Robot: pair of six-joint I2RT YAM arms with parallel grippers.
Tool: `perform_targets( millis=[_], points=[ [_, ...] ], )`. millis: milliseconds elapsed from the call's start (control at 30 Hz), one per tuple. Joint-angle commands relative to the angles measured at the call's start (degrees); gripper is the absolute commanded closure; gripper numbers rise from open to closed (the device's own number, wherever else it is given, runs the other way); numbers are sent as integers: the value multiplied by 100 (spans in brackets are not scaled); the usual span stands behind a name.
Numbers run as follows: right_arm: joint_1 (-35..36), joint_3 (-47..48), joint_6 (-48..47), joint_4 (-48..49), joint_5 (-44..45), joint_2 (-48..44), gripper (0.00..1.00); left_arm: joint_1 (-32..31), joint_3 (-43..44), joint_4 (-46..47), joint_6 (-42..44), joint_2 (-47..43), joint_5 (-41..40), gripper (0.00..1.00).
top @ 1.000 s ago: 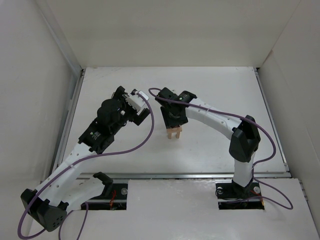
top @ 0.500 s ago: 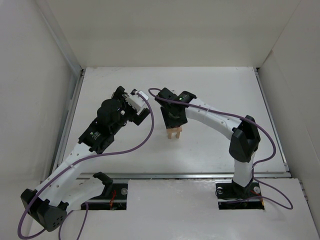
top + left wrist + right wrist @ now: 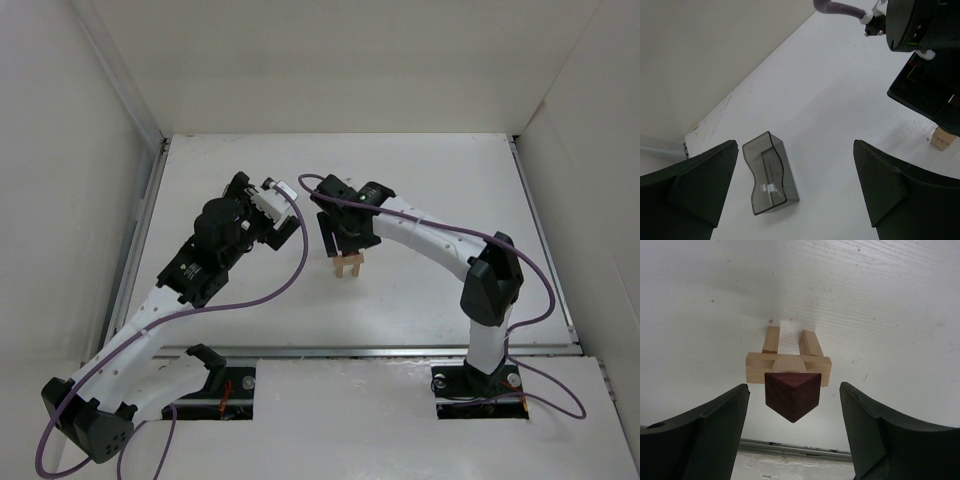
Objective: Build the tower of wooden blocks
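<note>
The wood block tower [image 3: 789, 371] stands on the white table: two pale uprights [image 3: 810, 343], a pale flat plank [image 3: 755, 368] across them, a small round pale piece, and a dark red-brown block [image 3: 791, 395] on top. My right gripper [image 3: 792, 388] hangs right above it, open, with a finger on each side of the dark block and clear of it. In the top view the tower [image 3: 348, 266] shows just under the right gripper [image 3: 345, 240]. My left gripper [image 3: 795, 146] is open and empty above the table, to the tower's left [image 3: 281, 231].
A grey translucent rectangular tray [image 3: 769, 172] lies on the table under my left gripper, near its left finger. White walls close in the table on three sides. A metal rail [image 3: 350, 351] runs along the near edge.
My right gripper has shifted very slightly over the tower. The tower and the left arm have not moved.
</note>
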Motion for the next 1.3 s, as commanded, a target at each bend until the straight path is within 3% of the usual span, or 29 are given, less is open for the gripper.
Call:
perform_targets(
  millis=[0, 233, 333, 433, 500, 633, 700, 733, 900, 1267],
  points=[
    [64, 246, 112, -136, 396, -449, 21, 16, -21, 292, 20, -132, -90, 0],
    [-452, 756, 296, -602, 1108, -941, 17, 69, -74, 511, -155, -237, -469, 0],
    [-813, 871, 296, -655, 1547, -1345, 9, 69, -74, 626, -208, -237, -609, 0],
    [-1612, 758, 87, -655, 2143, -1723, 1, 69, -127, 626, -208, -185, -609, 0],
    [-2569, 529, -116, -655, 2269, -1977, 0, 69, -127, 626, -260, -185, -662, 0],
    [-4485, 204, -757, -68, 1708, -2495, 0, 191, -180, 626, -330, -237, -767, 0],
    [-5449, 141, -961, 136, 970, -2567, 0, 245, -249, 626, -393, -290, -768, 0],
    [-5647, 89, -961, 136, 829, -2620, 0, 306, -250, 626, -462, -342, -768, 0],
    [-5877, -307, -961, 478, 248, -3103, 0, 359, -364, 626, -524, -343, -715, 0],
    [-5877, -492, -961, 725, 168, -3463, 0, 359, -364, 679, -524, -343, -548, 0]
  ],
)
